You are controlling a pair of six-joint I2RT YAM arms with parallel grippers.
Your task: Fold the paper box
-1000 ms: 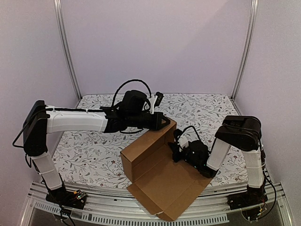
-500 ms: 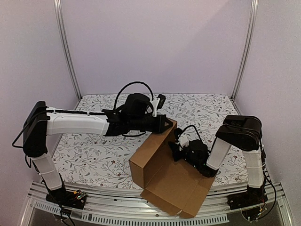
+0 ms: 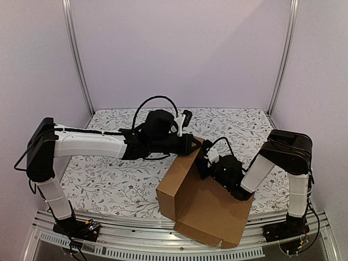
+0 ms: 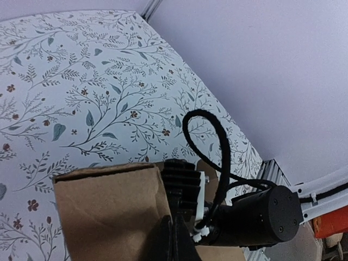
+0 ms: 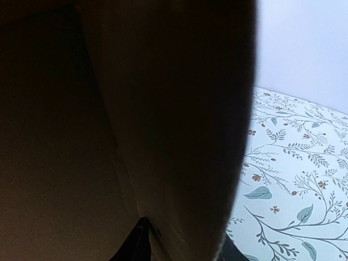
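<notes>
Tablecloth (floral), paper box, lilac walls

Top view: high, front, looking back. Wrist views close; all share paper box.

"What kind of place is this?"

"A robot lab, I think. It looks like a test booth."

"How can you tell?"

"A left arm and a right arm, both robot ones, are bolted to a metal rail at the front of a table. A black wire loops up off one arm."

"But the table top has flowers on it."

"Yes. Still, the walls are plain and pale, and shiny metal posts stand up at the back corners."
</notes>
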